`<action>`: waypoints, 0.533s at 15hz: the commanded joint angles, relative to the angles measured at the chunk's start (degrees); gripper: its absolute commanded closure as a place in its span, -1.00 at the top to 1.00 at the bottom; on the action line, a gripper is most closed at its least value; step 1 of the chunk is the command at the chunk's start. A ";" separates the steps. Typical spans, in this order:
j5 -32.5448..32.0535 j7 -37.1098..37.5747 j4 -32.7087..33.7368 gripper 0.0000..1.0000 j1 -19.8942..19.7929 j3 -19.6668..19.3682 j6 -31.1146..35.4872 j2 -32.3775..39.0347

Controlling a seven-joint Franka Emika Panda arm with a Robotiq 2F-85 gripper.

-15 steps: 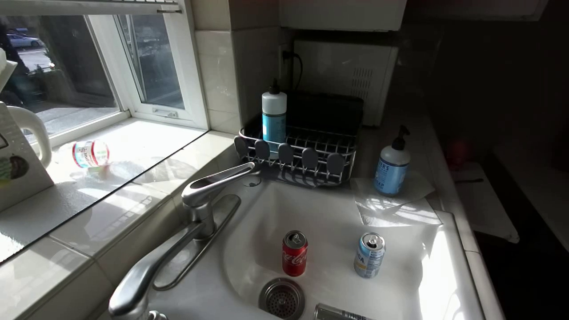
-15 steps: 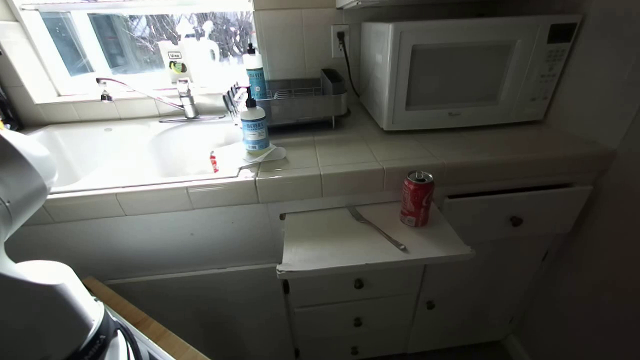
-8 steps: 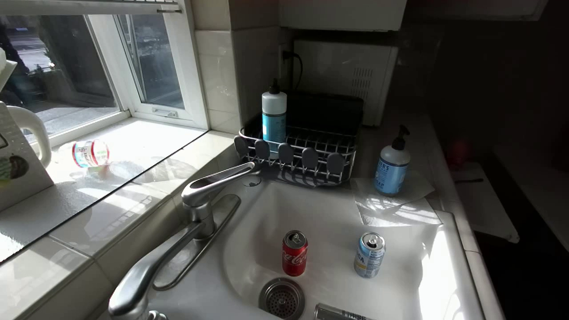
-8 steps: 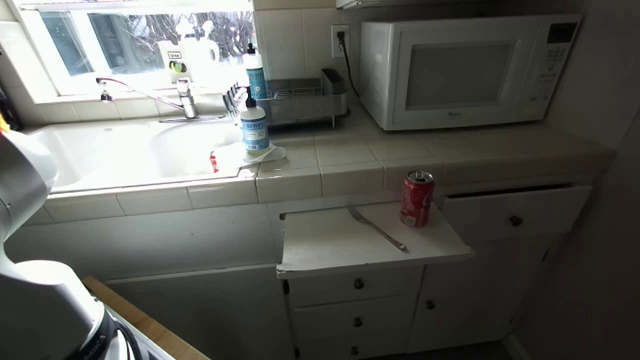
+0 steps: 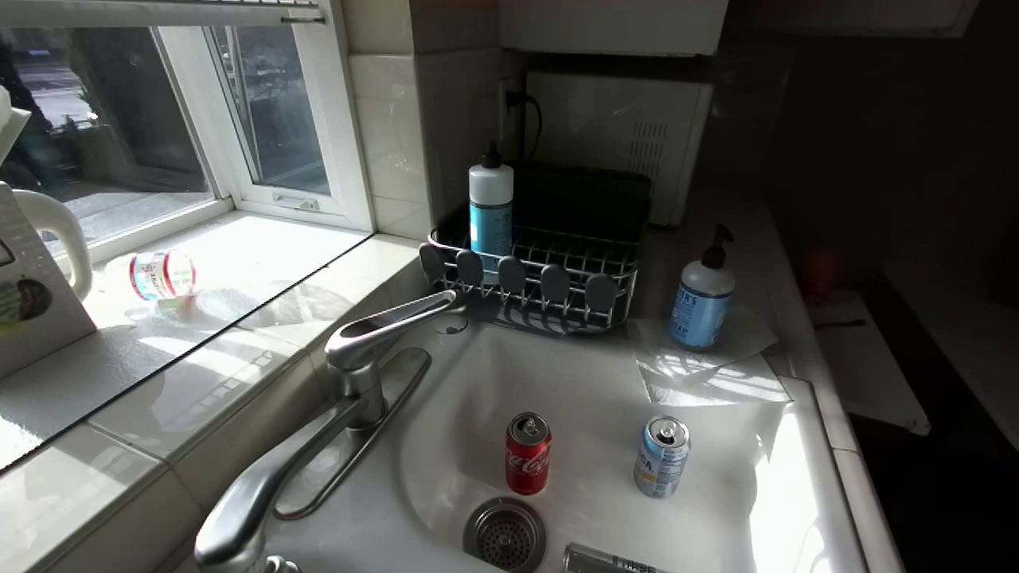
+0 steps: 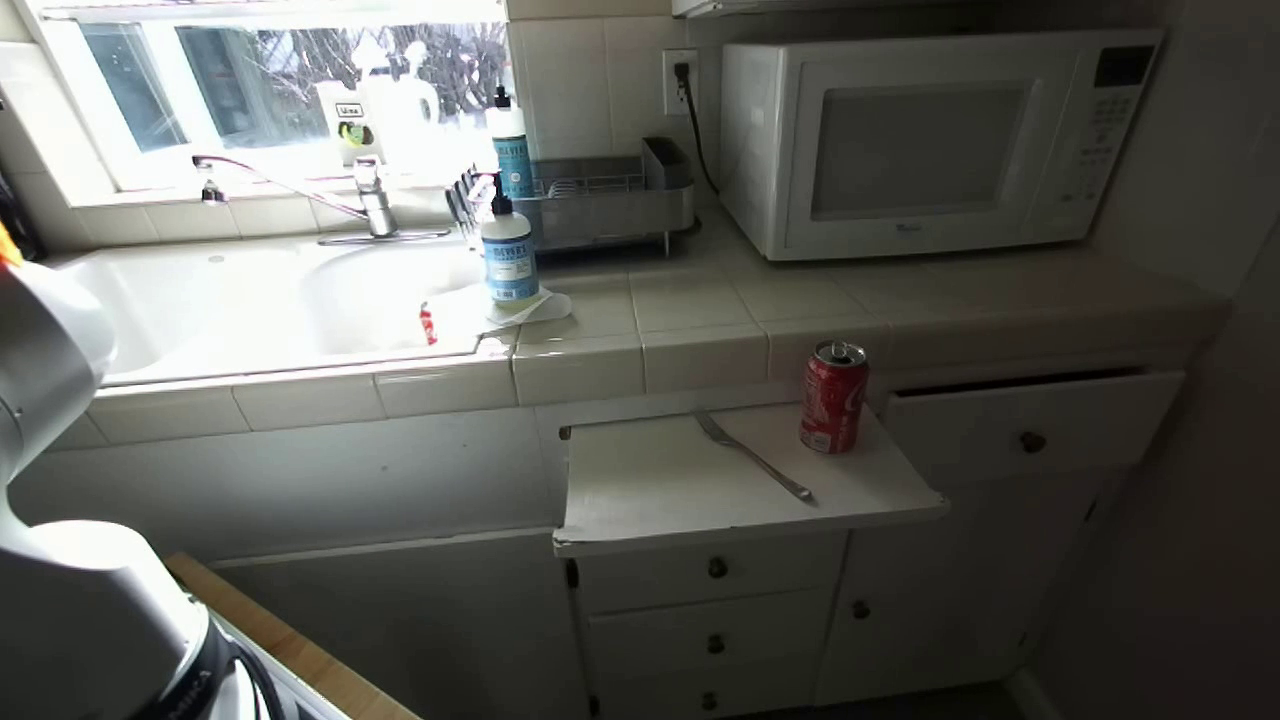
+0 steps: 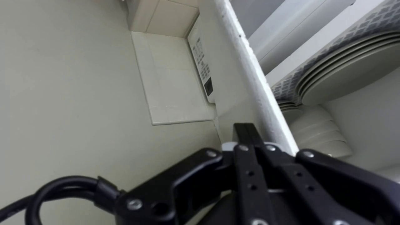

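change over the last second: slight. in an exterior view the white jointed robot arm (image 6: 50, 350) at left stands almost as it did; only a small orange patch (image 6: 8, 248) above it shows a little more. the red aluminium can (image 6: 835, 400) on the white pull-out board (image 6: 640, 485) has not moved, nor has the blue-and-white aluminium can (image 5: 662, 458) upright in the sink. judged from this, work at the door is paused or very slow.

wrist view: the black two-finger gripper (image 7: 247, 132) has its fingers together, nothing seen between them. its tips overlap the white painted cabinet door (image 7: 240, 78), which appears open; contact cannot be confirmed. right of the door's edge, a stack of pale round plates (image 7: 351, 72); left and far, the white microwave (image 7: 201, 61).
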 commanded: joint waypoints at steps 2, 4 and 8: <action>6.79 0.03 -1.07 -1.00 -0.09 0.88 -1.67 -0.06; 8.33 -0.25 -1.97 -1.00 0.19 1.54 -3.44 -0.21; 8.68 -0.37 -3.83 -1.00 1.00 2.98 -7.88 -0.74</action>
